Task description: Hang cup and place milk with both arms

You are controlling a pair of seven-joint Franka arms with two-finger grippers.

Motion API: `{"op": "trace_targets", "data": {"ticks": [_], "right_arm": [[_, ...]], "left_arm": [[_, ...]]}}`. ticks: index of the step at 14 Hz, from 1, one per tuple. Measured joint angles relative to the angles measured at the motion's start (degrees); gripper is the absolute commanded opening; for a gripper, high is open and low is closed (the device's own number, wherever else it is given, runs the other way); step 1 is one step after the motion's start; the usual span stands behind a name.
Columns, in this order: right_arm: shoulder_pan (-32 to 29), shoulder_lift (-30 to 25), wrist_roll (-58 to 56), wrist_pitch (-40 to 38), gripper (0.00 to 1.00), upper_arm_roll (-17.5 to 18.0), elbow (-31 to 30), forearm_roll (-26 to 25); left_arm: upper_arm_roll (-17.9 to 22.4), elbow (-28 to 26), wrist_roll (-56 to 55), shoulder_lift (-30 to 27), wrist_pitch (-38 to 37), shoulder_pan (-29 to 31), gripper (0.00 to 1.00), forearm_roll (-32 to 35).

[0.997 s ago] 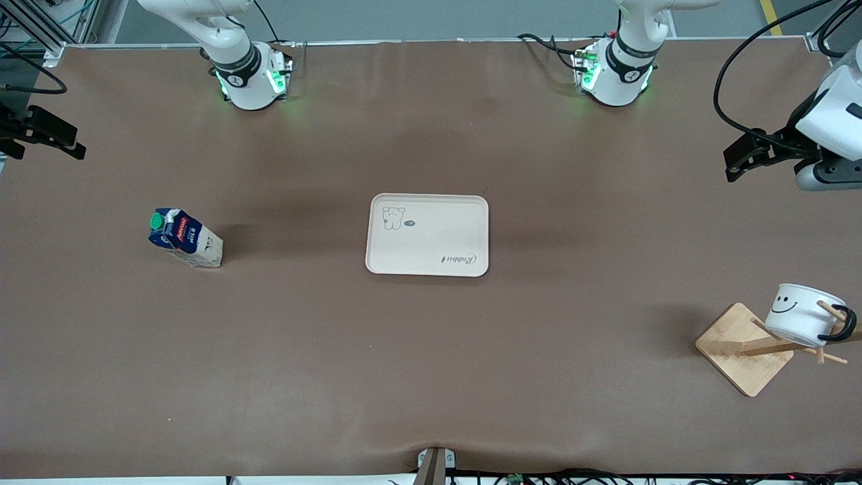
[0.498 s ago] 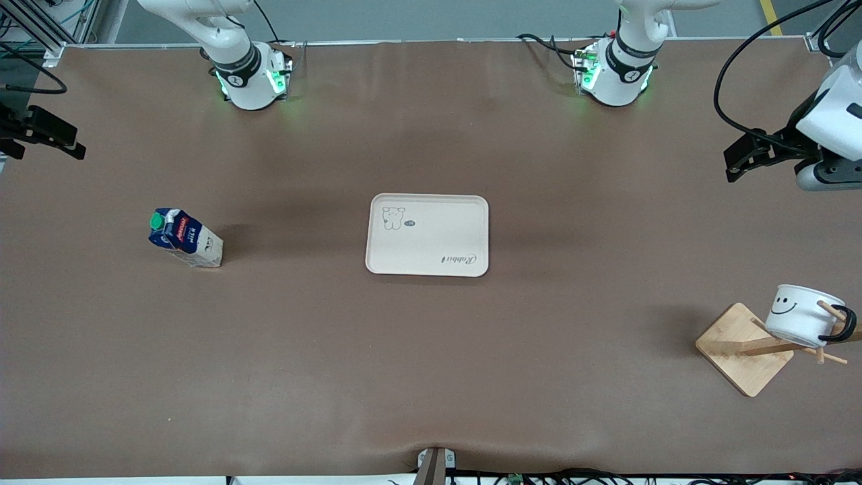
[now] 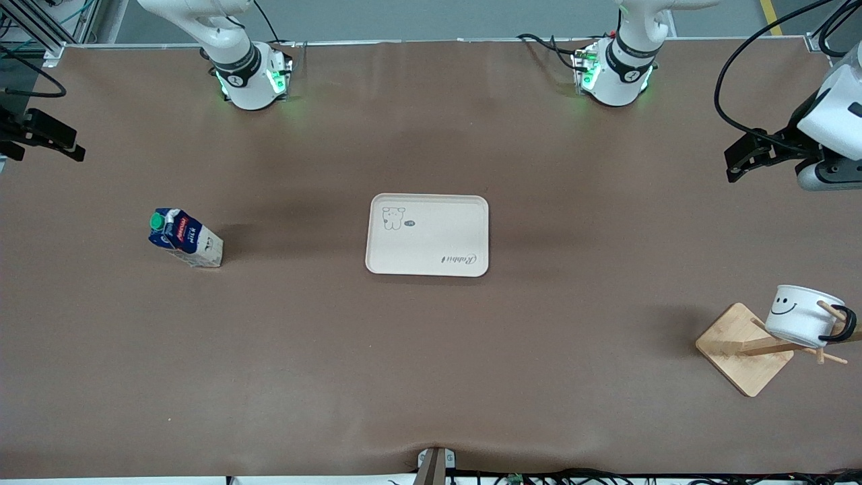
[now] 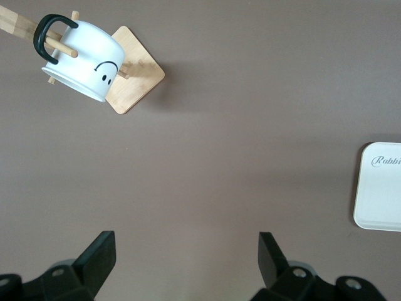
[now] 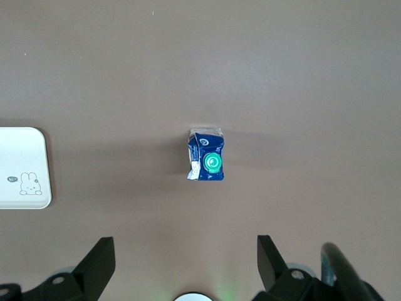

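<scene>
The white cup (image 3: 798,315) with a smiley face hangs by its black handle on a peg of a wooden rack (image 3: 734,347) at the left arm's end, near the front camera. It also shows in the left wrist view (image 4: 84,59). The milk (image 3: 183,237) stands on the table toward the right arm's end and shows cap-up in the right wrist view (image 5: 207,157). My left gripper (image 3: 735,162) is open and empty, high over the table's edge at its own end (image 4: 186,251). My right gripper (image 3: 67,143) is open and empty, high over its own end (image 5: 186,254).
A cream tray (image 3: 427,236) with a rabbit drawing lies at the table's middle, between the milk and the rack. Its edge shows in the left wrist view (image 4: 382,188) and the right wrist view (image 5: 22,166). The arms' green-lit bases (image 3: 252,77) stand along the table's robot side.
</scene>
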Motion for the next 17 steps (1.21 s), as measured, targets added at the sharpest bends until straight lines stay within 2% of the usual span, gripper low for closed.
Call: {"op": "trace_targets", "data": {"ticks": [12, 17], "right_arm": [[0.0, 0.0, 0.0, 0.0, 1.00, -0.1, 0.0, 0.0], [0.0, 0.0, 0.0, 0.0, 1.00, -0.1, 0.0, 0.0]], "left_arm": [[0.1, 1.6, 0.0, 1.1, 0.1, 0.1, 1.00, 0.0], [1.2, 2.0, 0.3, 2.3, 0.6, 1.8, 1.00, 0.0]]}}
